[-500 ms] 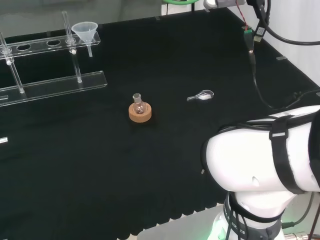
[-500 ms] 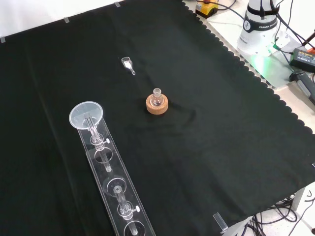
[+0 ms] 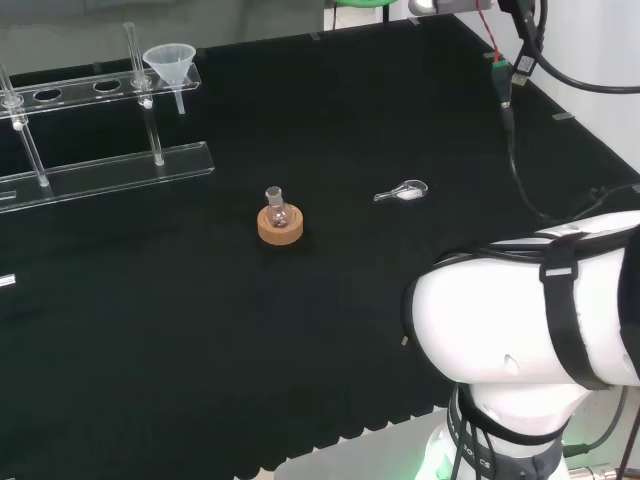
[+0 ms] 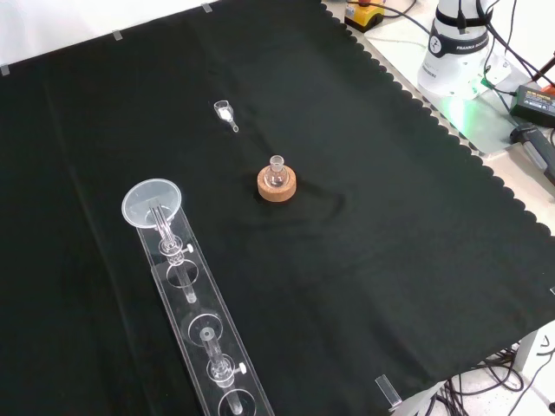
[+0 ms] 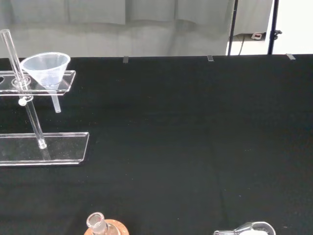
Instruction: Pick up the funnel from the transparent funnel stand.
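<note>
Funnel (image 3: 170, 62) is clear plastic, cone up and stem down, and you see it sitting upright in the end hole of the transparent funnel stand (image 3: 110, 165), at the far left of the head view. Its thin stem (image 5: 55, 103) is hard to make out against the black cloth (image 4: 364, 260). You cannot tell the hand's state, but the funnel stands well away from it.

Black cloth bench (image 4: 390, 260): clear stand (image 4: 204, 334) front-view left, cork ring (image 4: 277, 185) centre, small scoop (image 4: 225, 113) beyond.
</note>
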You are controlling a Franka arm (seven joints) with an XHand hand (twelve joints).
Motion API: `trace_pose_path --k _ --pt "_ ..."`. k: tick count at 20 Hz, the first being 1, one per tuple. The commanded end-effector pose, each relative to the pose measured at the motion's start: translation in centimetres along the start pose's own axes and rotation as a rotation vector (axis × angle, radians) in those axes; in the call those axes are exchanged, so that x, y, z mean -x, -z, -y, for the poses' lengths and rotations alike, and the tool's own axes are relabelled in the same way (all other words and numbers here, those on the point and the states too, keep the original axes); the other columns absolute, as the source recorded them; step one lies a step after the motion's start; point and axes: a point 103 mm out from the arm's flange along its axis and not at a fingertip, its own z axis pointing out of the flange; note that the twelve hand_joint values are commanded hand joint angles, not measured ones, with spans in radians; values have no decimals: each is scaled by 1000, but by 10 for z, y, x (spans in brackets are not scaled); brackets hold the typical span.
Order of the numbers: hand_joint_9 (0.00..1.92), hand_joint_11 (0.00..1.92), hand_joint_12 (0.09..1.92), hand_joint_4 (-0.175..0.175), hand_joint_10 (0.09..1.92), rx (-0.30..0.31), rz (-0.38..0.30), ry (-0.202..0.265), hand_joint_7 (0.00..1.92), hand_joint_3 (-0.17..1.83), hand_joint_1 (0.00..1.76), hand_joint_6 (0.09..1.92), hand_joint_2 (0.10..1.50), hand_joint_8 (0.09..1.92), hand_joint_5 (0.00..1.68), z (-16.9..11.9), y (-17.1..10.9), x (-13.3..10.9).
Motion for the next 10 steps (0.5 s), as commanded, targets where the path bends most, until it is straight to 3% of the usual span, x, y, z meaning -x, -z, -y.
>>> trace_pose_path --k 1,3,5,7,10 --pt "0 0 1323 18 187 93 -49 35 0 162 120 87 791 87 0 -12 -18 -8" --pt "0 0 1259 22 87 143 -73 42 0 143 112 87 791 87 0 -24 -30 -13" --pt "0 0 1180 30 87 144 -96 54 0 131 111 87 792 87 0 -43 -44 -21" --pt "0 0 931 52 87 142 -98 69 0 116 104 87 796 87 0 -60 -55 -30" --pt "0 0 394 88 87 149 -107 82 0 87 77 87 798 87 0 -92 -66 -44"
